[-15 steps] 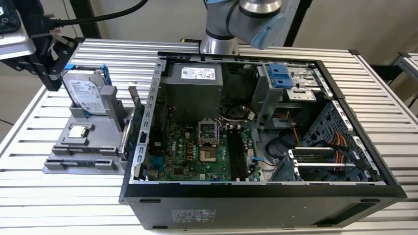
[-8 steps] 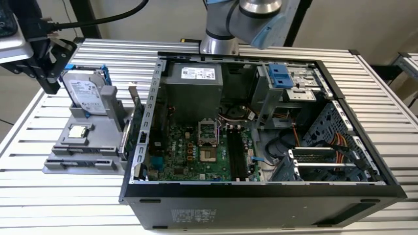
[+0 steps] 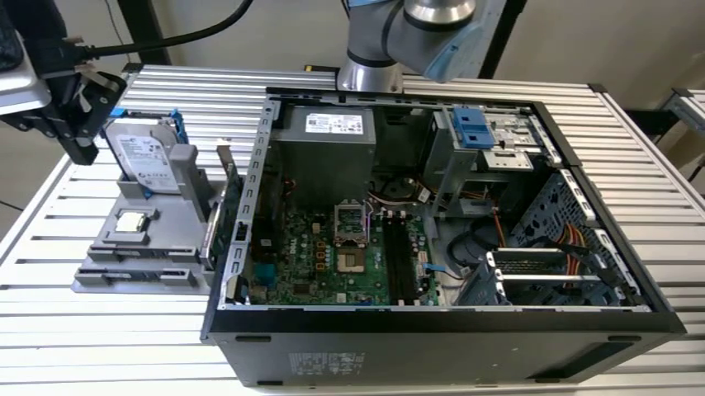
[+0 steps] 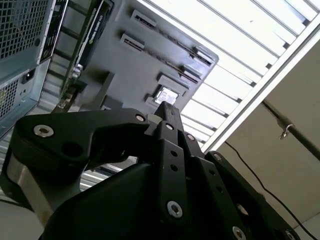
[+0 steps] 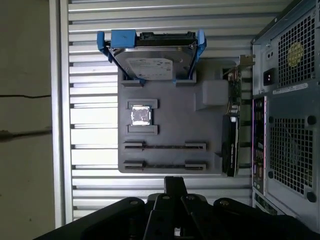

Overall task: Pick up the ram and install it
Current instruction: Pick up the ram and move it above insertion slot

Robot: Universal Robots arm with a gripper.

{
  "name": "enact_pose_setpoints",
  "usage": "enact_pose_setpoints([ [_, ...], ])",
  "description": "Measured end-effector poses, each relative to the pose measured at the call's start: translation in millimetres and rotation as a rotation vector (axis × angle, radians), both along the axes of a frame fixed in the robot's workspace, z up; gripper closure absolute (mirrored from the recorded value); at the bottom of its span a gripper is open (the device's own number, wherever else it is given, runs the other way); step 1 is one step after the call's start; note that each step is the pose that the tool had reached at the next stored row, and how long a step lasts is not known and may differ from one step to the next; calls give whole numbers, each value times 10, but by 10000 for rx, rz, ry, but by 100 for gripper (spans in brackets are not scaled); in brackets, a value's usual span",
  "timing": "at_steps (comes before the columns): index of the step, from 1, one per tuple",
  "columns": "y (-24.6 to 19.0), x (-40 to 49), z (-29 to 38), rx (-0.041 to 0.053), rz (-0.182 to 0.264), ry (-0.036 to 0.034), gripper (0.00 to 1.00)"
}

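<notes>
Pincer clenched on nothing, hanging high over the holder: I am at the pickup step, with nothing lifted yet. Well below my fingertips the ram stands on edge in its slot, untouched. The open case lies off to one side of me. By my reckoning, a clean grasp calls for parting the fingers, squaring them across the stick's thin edge at mid-length, and a straight descent, since a skewed bite could jam it in the slot.

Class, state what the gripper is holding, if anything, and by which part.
Nothing: the gripper is shut and empty; the ram lies in the tray.
</notes>
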State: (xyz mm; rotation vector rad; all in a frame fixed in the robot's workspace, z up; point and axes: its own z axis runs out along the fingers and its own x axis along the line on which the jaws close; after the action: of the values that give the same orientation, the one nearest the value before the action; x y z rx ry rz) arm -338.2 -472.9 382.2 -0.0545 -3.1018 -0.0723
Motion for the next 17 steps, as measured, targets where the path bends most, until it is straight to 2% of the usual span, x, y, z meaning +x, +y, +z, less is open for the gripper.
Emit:
enact_pose_setpoints([
  [10, -98, 0, -30, 1, -1, -1, 100],
  [17, -107, -15, -55, -22, -1, -58, 100],
])
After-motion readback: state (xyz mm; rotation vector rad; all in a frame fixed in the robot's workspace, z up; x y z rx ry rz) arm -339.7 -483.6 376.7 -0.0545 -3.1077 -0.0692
